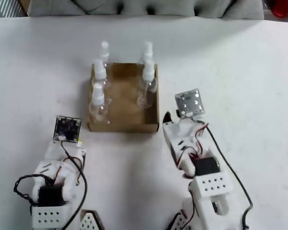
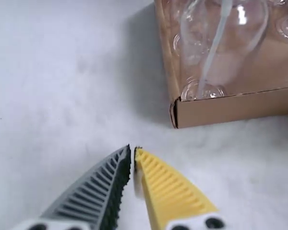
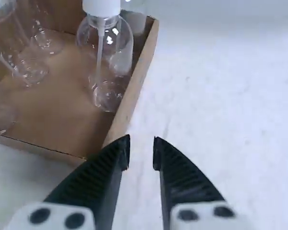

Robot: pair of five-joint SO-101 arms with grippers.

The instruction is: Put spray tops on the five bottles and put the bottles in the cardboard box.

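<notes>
The cardboard box point(image 1: 122, 127) sits mid-table. Several clear bottles with white spray tops stand upright in it in two rows, such as a bottle point(image 1: 100, 108) at the near left and another point(image 1: 147, 86) on the right. My left gripper point(image 2: 133, 149) is shut and empty, low over the table just off the box's near left corner point(image 2: 230, 108). My right gripper point(image 3: 141, 140) is open by a narrow gap, holding nothing, beside the box's near right corner point(image 3: 134, 86). A capped bottle point(image 3: 108, 48) stands just inside that wall.
White tabletop point(image 1: 240, 72) stretches bare to the left, right and behind the box. Both arms' bodies and cables point(image 1: 206, 167) occupy the near edge. A grey padded seat edge point(image 1: 149, 7) lies beyond the far side.
</notes>
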